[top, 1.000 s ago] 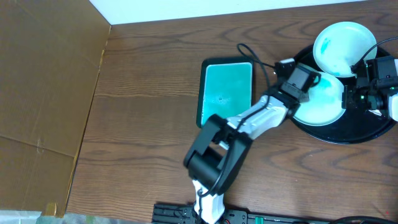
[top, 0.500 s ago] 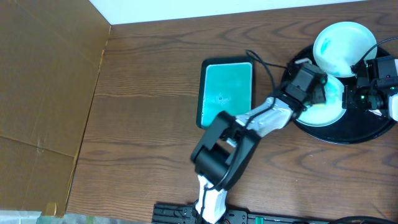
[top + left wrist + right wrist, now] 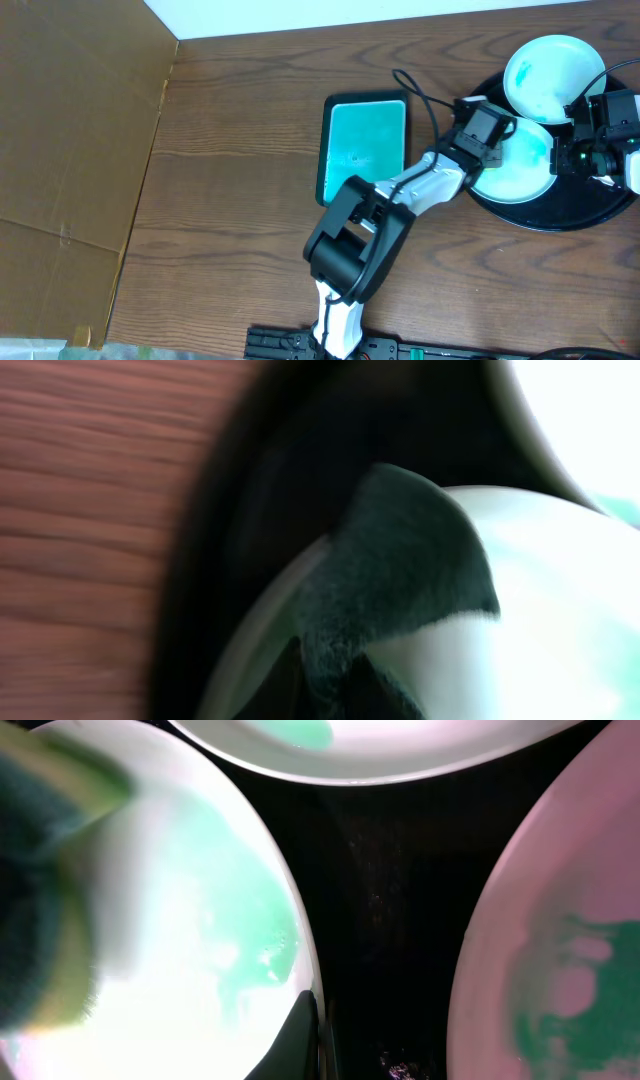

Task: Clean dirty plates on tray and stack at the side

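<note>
On the left of the wood table (image 3: pixel 230 150), a small teal dish (image 3: pixel 362 148). Next, left gripper (image 3: pixel 500 140) squeezed tight on a fuzzy green sponge (image 3: pixel 400 570), touching the near plate (image 3: pixel 525 170). Partly inside the black tray (image 3: pixel 560 215), another smeared plate (image 3: pixel 548 75) behind. Far right, right gripper (image 3: pixel 316 1035) pinched together at the near plate's rim.

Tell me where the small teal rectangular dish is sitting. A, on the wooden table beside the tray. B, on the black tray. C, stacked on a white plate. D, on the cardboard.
A: the overhead view shows the teal dish lying flat on the wooden table, apart from the black tray.
</note>
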Controlling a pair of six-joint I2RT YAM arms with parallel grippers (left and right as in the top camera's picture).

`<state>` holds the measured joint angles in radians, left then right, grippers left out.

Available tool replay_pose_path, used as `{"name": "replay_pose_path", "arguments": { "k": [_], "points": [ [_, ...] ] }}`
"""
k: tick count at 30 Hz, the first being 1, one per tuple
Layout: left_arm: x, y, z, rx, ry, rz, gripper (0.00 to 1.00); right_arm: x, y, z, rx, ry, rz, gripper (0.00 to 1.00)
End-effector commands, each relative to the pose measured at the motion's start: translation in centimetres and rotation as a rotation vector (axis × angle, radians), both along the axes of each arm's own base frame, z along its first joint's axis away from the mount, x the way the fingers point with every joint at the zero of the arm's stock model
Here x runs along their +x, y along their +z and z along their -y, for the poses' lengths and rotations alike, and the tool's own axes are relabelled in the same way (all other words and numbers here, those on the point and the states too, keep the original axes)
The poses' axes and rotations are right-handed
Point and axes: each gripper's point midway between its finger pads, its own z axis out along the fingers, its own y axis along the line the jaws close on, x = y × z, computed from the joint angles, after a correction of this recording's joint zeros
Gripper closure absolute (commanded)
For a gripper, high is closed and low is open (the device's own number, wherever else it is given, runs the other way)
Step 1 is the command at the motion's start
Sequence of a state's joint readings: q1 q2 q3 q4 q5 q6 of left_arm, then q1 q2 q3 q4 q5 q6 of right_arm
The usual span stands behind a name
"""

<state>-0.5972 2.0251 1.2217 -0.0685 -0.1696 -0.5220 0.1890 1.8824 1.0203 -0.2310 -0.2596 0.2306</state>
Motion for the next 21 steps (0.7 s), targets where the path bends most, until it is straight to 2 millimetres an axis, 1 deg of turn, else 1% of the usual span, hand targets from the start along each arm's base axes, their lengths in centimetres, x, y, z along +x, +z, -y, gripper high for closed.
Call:
{"name": "replay_pose_path", "arguments": {
  "k": [1, 3, 9, 11, 13, 15, 17, 18, 20, 21],
  "points": [
    [1.8, 2.3, -6.0, 0.166, 0.14, 0.089, 0.93, -1.0, -1.8, 0.9, -0.055, -0.01, -0.051, 0.99],
    [2.0, 4.0, -5.9, 0.144, 0.142, 0.119, 0.93, -0.9, -1.8, 0.8, -0.054, -0.01, -0.048, 0.99],
    [1.9, 9.0, -4.1, 0.015, 0.093, 0.182, 0.93, -0.9, -1.6, 0.8, -0.053, -0.009, -0.044, 0.99],
    [1.8, 10.6, -4.1, -0.007, 0.092, 0.206, 0.93, -0.7, -1.2, 0.6, -0.051, -0.005, -0.034, 0.99],
    [1.8, 11.8, -4.6, -0.016, 0.101, 0.223, 0.93, -0.5, -0.4, 0.2, -0.047, 0.002, -0.013, 0.99],
    [1.7, 13.2, -5.6, -0.023, 0.12, 0.236, 0.93, -0.1, 0.9, -0.2, -0.048, 0.026, 0.028, 0.99],
    [1.7, 14.2, -7.3, -0.021, 0.151, 0.241, 0.93, 0.1, 2.6, -0.7, -0.053, 0.056, 0.075, 0.99],
    [1.7, 14.6, -8.2, -0.019, 0.168, 0.24, 0.93, 0.3, 3.4, -0.7, -0.06, 0.059, 0.098, 0.99],
    [1.6, 15.3, -11.1, -0.003, 0.223, 0.226, 0.93, 0.7, 5.7, -0.4, -0.094, 0.054, 0.163, 0.99],
    [1.5, 15.3, -11.8, 0.002, 0.236, 0.219, 0.93, 0.8, 6.4, -0.3, -0.108, 0.048, 0.184, 0.99]
  ]
}}
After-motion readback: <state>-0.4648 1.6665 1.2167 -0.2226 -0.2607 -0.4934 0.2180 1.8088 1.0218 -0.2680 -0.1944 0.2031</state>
